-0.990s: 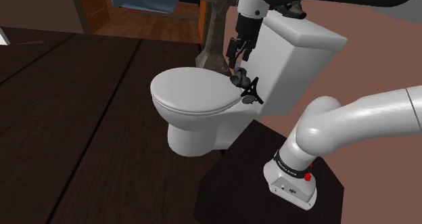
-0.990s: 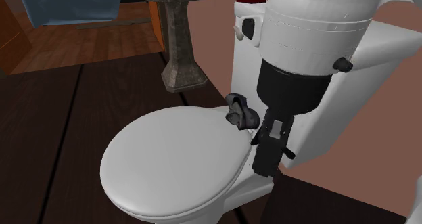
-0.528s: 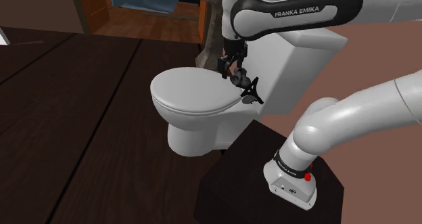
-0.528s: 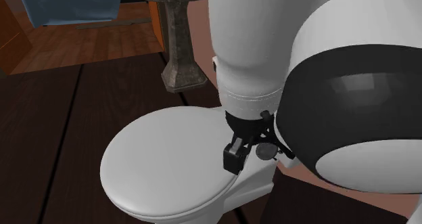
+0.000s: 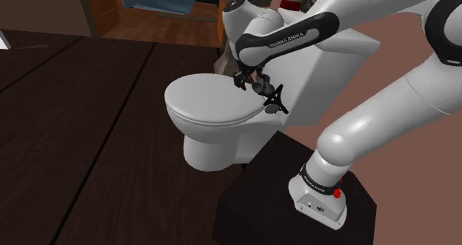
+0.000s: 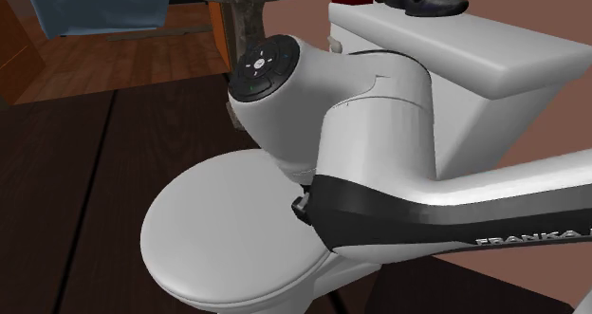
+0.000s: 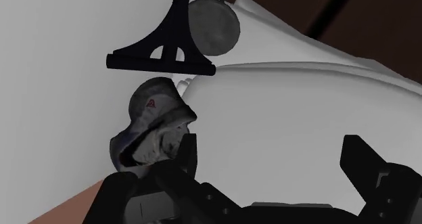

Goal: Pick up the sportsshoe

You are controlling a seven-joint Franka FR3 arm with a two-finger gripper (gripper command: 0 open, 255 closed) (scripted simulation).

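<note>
Over the white toilet lid (image 5: 207, 103), amid dark floorboards (image 5: 74, 132), my pincer (image 7: 270, 151) gaped wide; the grey sportsshoe (image 7: 152, 121) sat by one finger, a black stand (image 7: 135, 59) just beyond.

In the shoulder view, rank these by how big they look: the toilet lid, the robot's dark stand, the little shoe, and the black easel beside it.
1. Dark stand, though it is nearest the camera.
2. Toilet lid.
3. Shoe and black easel: about alike, too close to rank.
</note>
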